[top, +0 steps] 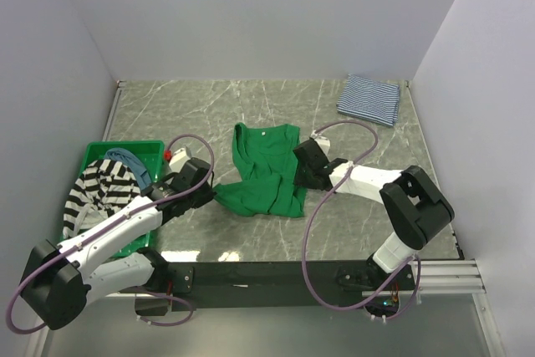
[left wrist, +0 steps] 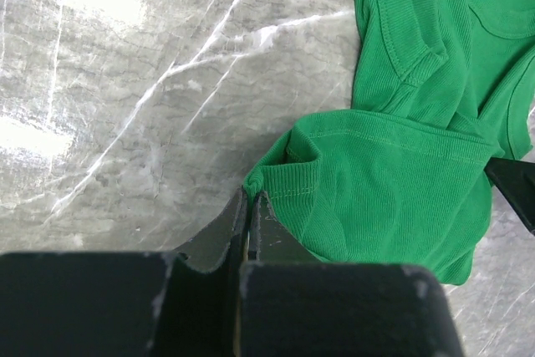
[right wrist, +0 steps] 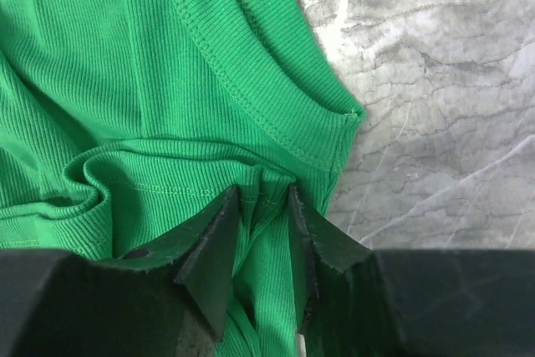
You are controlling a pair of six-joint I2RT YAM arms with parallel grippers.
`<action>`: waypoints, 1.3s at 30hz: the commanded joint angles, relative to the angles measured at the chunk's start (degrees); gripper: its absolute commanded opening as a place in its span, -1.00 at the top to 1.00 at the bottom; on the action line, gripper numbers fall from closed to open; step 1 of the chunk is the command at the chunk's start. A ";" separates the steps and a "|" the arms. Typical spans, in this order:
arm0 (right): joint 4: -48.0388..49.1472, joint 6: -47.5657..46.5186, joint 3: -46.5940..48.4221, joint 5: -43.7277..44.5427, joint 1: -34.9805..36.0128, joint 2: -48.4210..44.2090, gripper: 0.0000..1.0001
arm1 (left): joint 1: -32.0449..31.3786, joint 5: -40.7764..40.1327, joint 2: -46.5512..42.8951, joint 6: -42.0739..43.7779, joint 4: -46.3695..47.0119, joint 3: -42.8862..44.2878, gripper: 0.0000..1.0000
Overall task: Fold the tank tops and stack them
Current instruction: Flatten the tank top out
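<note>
Top external: green tank top point(top: 266, 175) mid-table, bare marble table point(top: 184, 110) beyond it | left gripper point(top: 211, 193) pinching its left hem corner | right gripper point(top: 298, 175) narrowly clamping a fold at its right edge | green bin point(top: 125, 145), left, holds black-white striped top point(top: 99, 191), dusty blue top point(top: 132, 160) | navy-white striped top point(top: 369, 99) folded, far-right corner | plain walls point(top: 251, 14) around.

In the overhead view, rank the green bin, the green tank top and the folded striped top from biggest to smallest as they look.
1. green bin, partly covered, so only narrowly ahead
2. green tank top, crumpled and spread mid-table
3. folded striped top, clearly smallest, though farthest from the camera
</note>
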 commanded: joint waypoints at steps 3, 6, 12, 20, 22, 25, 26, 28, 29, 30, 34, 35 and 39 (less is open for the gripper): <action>-0.06 -0.60 1.27 3.17 -0.37 -2.27 0.49 | 0.28 0.57 -0.45 0.65 1.10 0.71 0.99; -0.94 -0.87 1.80 3.44 -0.28 -2.71 0.77 | 0.28 0.74 -0.45 0.82 1.11 0.80 0.99; -3.22 -1.48 2.76 5.20 -0.46 -4.55 1.00 | 0.36 -0.57 -1.50 1.00 -0.47 2.03 0.99; -12.53 -4.82 9.70 10.21 -2.48 -18.43 1.00 | 2.65 -8.56 -4.75 4.68 -7.15 14.30 0.99; -13.76 -6.14 12.41 10.30 -3.62 -22.37 1.00 | 2.91 -10.32 -5.37 5.91 -7.86 17.22 0.99; -17.63 -7.72 17.41 11.87 -4.59 -26.68 1.00 | 3.27 -11.03 -5.72 8.90 -8.56 22.49 0.99; -19.12 -8.51 18.57 12.92 -4.76 -27.92 1.00 | 3.27 -11.64 -5.89 10.65 -8.74 25.55 0.99; -20.27 -9.30 22.25 13.81 -5.29 -32.04 1.00 | 3.27 -12.79 -7.29 12.85 -8.30 28.82 0.99; -20.54 -10.44 23.58 14.25 -5.38 -33.54 1.00 | 3.27 -13.05 -7.82 14.86 -7.08 31.88 0.99; -20.54 -11.06 24.81 14.86 -5.29 -34.86 1.00 | 3.27 -12.79 -8.53 16.28 -5.68 33.30 0.99; -19.93 -14.75 32.18 15.13 -5.38 -41.71 1.00 | 3.27 -8.93 -13.18 22.87 3.02 38.67 0.99; -19.92 -16.24 33.34 14.96 -5.38 -42.60 1.00 | 3.27 -7.18 -13.71 24.80 4.69 40.68 0.99; -19.13 -18.71 38.26 12.67 -5.29 -44.89 1.00 | 3.27 -4.18 -13.11 27.98 9.27 46.32 0.99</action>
